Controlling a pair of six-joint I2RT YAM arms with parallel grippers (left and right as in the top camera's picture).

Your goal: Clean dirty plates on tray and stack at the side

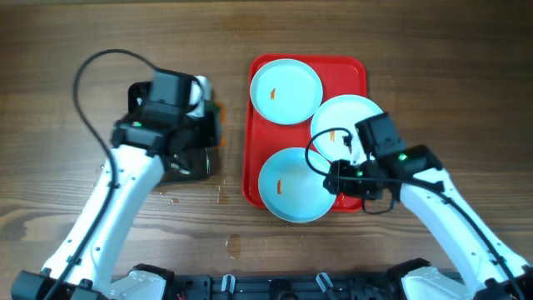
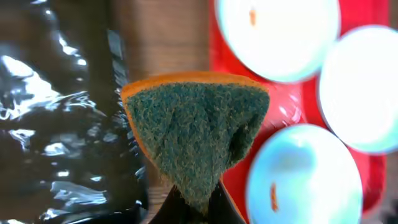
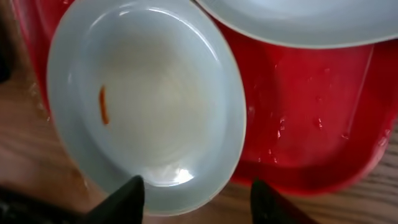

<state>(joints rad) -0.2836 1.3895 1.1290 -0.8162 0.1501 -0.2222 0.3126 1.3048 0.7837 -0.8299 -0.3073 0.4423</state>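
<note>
Nothing here can be read: no writing, label, brand or number shows. The plates, the red tray, the green-and-orange sponge and the glossy black tray all have surfaces free of print.

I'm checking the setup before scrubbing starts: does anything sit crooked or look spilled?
Yes. The nearest plate overhangs the front rim of the red tray, and the right plate sticks out past its right rim. Wet spots mark the table left of the tray's front corner.
</note>
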